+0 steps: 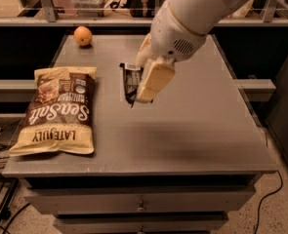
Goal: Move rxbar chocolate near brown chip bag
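The white arm (182, 28) reaches in from the upper right, over the back half of the table (192, 126). Its bulky wrist is bent downward and to the left. The end effector (139, 92) hangs near the middle of the table with its jaws closed on the black snack bar (131, 79). One cream finger (153, 79) lies across the bar's right face. The bar stands on end, wrapper facing left, with its lower tip well above the table.

The chip bag (58, 111) lies flat at the left edge, lettering upside down from here. It is clearly apart from the bar, with bare table between them. An orange (83, 35) sits at the far left corner, out of the way.
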